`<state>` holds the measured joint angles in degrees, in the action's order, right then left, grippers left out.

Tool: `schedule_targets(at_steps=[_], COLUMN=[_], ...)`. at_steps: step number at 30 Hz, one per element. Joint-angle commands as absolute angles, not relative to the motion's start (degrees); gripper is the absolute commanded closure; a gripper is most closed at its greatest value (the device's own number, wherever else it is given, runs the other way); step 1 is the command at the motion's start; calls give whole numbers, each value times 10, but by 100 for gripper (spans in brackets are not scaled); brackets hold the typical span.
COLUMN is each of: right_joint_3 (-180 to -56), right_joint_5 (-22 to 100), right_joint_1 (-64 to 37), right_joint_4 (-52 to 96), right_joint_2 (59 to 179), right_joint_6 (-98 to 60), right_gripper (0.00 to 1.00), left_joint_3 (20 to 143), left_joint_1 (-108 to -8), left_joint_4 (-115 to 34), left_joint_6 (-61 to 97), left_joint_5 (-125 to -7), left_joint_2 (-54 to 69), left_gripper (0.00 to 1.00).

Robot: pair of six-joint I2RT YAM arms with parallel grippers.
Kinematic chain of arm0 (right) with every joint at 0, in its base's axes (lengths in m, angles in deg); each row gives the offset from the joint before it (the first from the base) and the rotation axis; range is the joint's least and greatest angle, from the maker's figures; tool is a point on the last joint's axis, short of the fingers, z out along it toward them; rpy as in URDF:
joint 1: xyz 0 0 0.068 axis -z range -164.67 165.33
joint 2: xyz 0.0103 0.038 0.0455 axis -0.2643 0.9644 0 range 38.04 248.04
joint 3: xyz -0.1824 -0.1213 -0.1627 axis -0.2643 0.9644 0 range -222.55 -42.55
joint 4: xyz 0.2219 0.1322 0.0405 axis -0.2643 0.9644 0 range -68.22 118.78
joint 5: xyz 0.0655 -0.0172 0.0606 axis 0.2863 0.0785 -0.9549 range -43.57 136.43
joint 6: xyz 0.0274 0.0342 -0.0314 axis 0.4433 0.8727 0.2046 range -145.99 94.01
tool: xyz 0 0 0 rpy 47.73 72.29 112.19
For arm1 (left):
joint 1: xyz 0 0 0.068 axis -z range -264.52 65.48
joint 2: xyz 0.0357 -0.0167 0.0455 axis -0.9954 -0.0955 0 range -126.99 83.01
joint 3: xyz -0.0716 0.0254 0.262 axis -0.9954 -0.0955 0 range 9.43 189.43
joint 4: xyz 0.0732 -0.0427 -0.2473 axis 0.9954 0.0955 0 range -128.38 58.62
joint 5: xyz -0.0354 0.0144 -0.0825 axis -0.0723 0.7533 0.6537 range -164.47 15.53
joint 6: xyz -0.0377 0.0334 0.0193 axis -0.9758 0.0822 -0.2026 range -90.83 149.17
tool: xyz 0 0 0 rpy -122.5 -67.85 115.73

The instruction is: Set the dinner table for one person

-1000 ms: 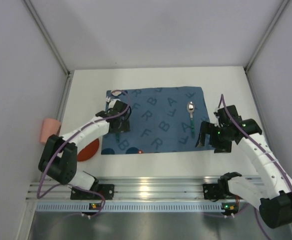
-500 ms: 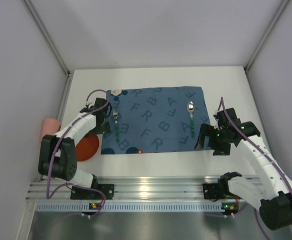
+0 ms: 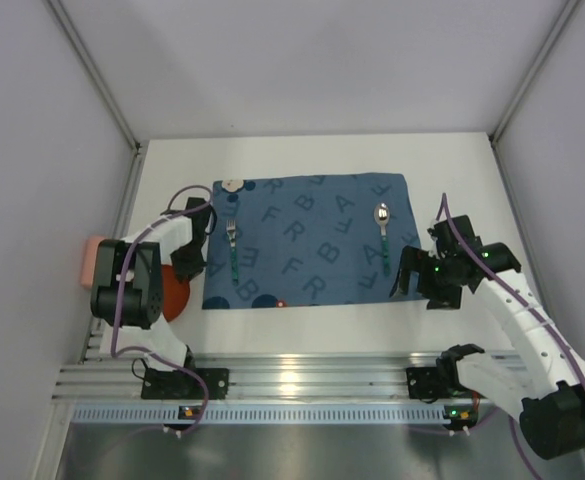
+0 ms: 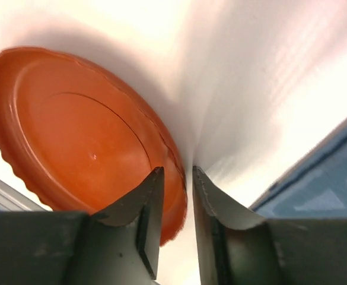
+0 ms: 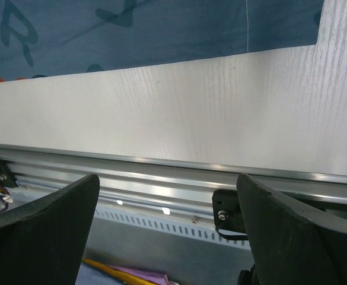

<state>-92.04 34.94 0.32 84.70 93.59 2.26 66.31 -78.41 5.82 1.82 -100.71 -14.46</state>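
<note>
Barely parted, left gripper point(image 4: 177, 173) hangs — by orange plate point(image 4: 72, 122).

The dinner table point(image 3: 302, 322) is matte white, and the right wrist view shows a faint grain on it. The rail point(image 3: 302, 385) along its 6 o'clock edge is silver and ribbed. The placemat point(image 3: 307, 245) is medium blue and printed with darker blue letters. It has dark blue discs and one small red spot near its 6 o'clock edge, and a white disc at its 11 o'clock corner. The fork point(image 3: 233, 250) on its 9 o'clock side and the spoon point(image 3: 382, 235) on its 3 o'clock side have silver heads and green handles. The plate point(image 4: 72, 130) is orange-red with a scalloped rim. The cup point(image 3: 96, 258), at 10 o'clock from the plate, is pale pink. The left arm point(image 3: 157, 235) and the right arm point(image 3: 517, 310) are white with black joints and purple cables.
</note>
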Motion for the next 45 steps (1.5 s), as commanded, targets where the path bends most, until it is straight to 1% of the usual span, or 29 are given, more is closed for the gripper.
schedule_targets(at_steps=[1, 2, 3, 5, 6, 9, 12, 14, 15, 17, 18, 21, 23, 27, 33, 37, 40, 45], right_joint_3=[-939, -942, -943, -948, -950, -951, -964, -979, -984, -1001, -1007, -1032, -1049, -1058, -1037, -1034, -1024, -1014], right_joint_5=[366, 368, 372, 375, 375, 378, 385, 390, 392, 396, 403, 422, 431, 435, 446, 459, 462, 463], right_joint_1=[-3, -3, -3, -3, -3, -3, -3, -3, -3, -3, -4, -3, -2, -2, -3, -3, -2, -2], right_joint_4=[857, 859, 859, 864, 865, 866, 876, 884, 887, 895, 897, 914, 928, 945, 964, 972, 973, 966], right_joint_2=[935, 936, 937, 938, 938, 939, 943, 942, 940, 936, 936, 928, 922, 904, 879, 868, 866, 871], right_joint_6=[16, 14, 12, 10, 6, 4, 1, 1, 4, 6, 9, 12, 13, 17, 15, 12, 10, 11], right_gripper=[0, 0, 0, 0, 0, 0, 0, 0, 0, 0, 0, 0, 0, 0, 0, 0, 0, 0], left_joint_3=[670, 668, 669, 666, 666, 673, 698, 754, 803, 857, 911, 1004, 1037, 1138, 1182, 1172, 1186, 1261], left_joint_1=[-804, -806, -807, -808, -808, -807, -793, -760, -744, -707, -670, -596, -542, -480, -437, -419, -398, -357], left_joint_4=[44, 37, 35, 26, 26, 35, 75, 106, 132, 158, 169, 202, 191, 187, 136, 79, 55, 68], left_joint_6=[21, 21, 22, 23, 24, 26, 21, 10, 5, -13, -22, -64, -90, -110, -119, -134, -140, -132], left_joint_5=[-986, -983, -981, -980, -977, -967, -969, -978, -984, -998, -998, -976, -969, -952, -904, -863, -824, -807], left_joint_2=[-166, -176, -181, -196, -200, -185, -133, -103, -98, -105, -114, -165, -206, -312, -391, -408, -430, -484], left_gripper=[69, 78, 83, 97, 100, 100, 100, 100, 100, 100, 100, 100, 100, 100, 100, 100, 100, 100])
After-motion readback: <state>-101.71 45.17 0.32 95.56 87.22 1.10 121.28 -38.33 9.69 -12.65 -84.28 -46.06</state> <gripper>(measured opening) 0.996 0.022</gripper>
